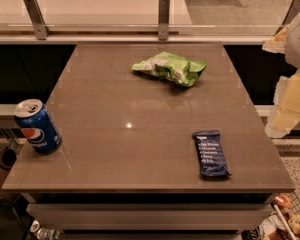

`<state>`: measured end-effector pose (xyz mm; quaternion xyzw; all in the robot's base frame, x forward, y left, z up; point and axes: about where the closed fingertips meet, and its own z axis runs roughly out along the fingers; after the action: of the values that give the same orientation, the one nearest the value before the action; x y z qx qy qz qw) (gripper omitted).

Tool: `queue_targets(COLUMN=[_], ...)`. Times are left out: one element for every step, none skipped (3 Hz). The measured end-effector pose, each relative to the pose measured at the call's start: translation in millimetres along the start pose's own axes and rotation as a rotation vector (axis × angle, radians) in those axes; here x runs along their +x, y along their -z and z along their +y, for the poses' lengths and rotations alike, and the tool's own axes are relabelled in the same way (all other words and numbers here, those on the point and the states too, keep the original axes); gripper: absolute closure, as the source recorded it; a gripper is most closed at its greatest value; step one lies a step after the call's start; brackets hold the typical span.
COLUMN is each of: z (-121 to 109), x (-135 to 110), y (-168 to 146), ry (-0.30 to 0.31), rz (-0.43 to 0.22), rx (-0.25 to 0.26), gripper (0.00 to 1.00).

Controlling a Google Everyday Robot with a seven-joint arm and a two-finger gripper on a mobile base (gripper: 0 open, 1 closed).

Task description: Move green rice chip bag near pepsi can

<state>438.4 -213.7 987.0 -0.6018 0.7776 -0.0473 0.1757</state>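
Camera view: a blue pepsi can (37,126) stands upright at the table's (140,154) front-left edge. The green rice chip bag (169,67) lies toward the far middle, well apart from the can. A dark-blue bar wrapper (211,153) lies flat near the front right. The gripper (289,104) hangs beyond the table's right edge, touching nothing; it is fully open.
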Motion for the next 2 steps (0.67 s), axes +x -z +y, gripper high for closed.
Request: queue_targets(z=[0.0, -17.6], x=[0.0, -9.0], y=[0.1, -12.3], ry=[0.000, 0.003], rz=[0.000, -0.014], rx=[0.000, 0.002], gripper=[0.00, 0.00])
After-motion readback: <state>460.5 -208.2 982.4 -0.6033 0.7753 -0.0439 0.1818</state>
